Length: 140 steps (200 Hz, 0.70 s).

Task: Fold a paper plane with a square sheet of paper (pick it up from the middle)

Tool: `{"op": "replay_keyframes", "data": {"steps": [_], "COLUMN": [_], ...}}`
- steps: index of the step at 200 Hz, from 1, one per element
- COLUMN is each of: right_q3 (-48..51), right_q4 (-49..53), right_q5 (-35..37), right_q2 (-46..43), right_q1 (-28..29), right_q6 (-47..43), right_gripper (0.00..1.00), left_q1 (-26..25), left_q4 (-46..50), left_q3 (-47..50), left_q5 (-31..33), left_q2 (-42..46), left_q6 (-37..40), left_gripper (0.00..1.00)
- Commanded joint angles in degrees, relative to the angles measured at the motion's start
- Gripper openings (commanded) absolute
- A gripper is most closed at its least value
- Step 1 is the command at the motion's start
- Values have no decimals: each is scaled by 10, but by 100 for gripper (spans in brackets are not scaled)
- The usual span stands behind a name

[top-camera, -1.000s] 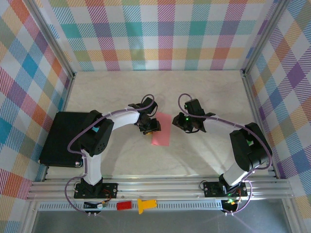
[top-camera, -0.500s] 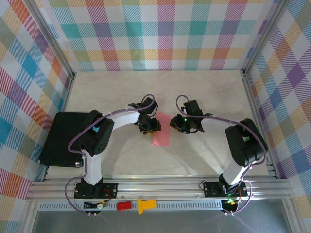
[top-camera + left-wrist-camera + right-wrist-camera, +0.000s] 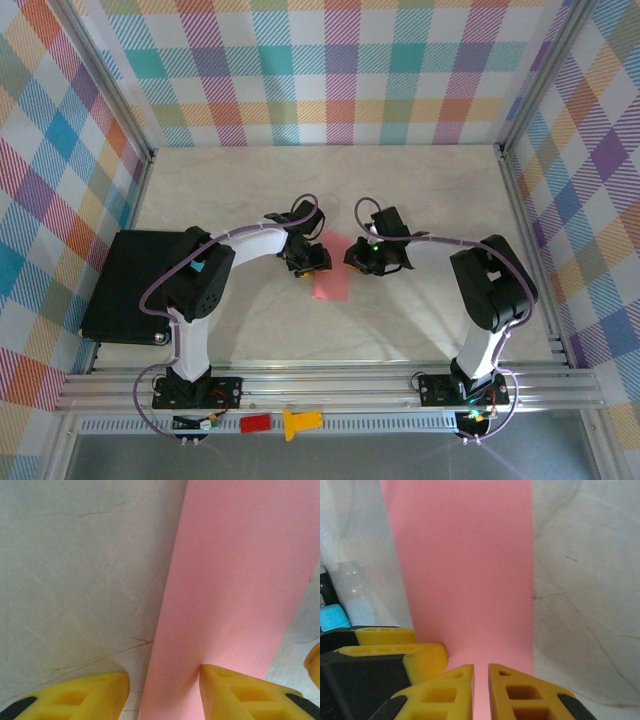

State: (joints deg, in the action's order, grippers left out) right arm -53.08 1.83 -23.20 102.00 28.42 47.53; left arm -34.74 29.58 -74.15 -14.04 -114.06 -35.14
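Observation:
The square sheet of paper (image 3: 332, 281) lies on the marble table as a salmon-pink upright rectangle, narrower than it is long. My left gripper (image 3: 312, 262) is open at its left edge. In the left wrist view, the left gripper (image 3: 162, 676) straddles that edge of the paper (image 3: 240, 580), one yellow finger (image 3: 235, 690) on the pink, the other on bare table. My right gripper (image 3: 354, 258) sits at the paper's upper right. In the right wrist view, the right gripper (image 3: 481, 669) is all but shut over the flat paper (image 3: 465, 565), a thin slit left. The left arm's fingers (image 3: 422, 657) are just beside it.
A black mat (image 3: 130, 285) lies at the table's left edge. A small red block (image 3: 255, 423) and a yellow piece (image 3: 300, 423) rest on the front rail. Plaid walls and an aluminium frame (image 3: 520, 210) enclose the table.
My right gripper has slid left onto the paper's right side and its jaws have narrowed. The left gripper and the paper have stayed put.

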Motion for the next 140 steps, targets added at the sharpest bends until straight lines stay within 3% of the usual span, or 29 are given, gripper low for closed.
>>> {"op": "replay_keyframes", "data": {"steps": [1, 140], "right_q3": [-22, -29], "right_q4": [-12, 72], "right_q5": [-26, -6], "right_q2": [18, 86], "right_q1": [6, 7], "right_q6": [-8, -48], "right_gripper": [13, 9], "left_q1": [4, 4], "left_q4": [-6, -21], "left_q3": [37, 44], "left_q5": [55, 52], "left_q2": [-83, -60], "left_q6": [2, 1], "left_gripper": [46, 44]}}
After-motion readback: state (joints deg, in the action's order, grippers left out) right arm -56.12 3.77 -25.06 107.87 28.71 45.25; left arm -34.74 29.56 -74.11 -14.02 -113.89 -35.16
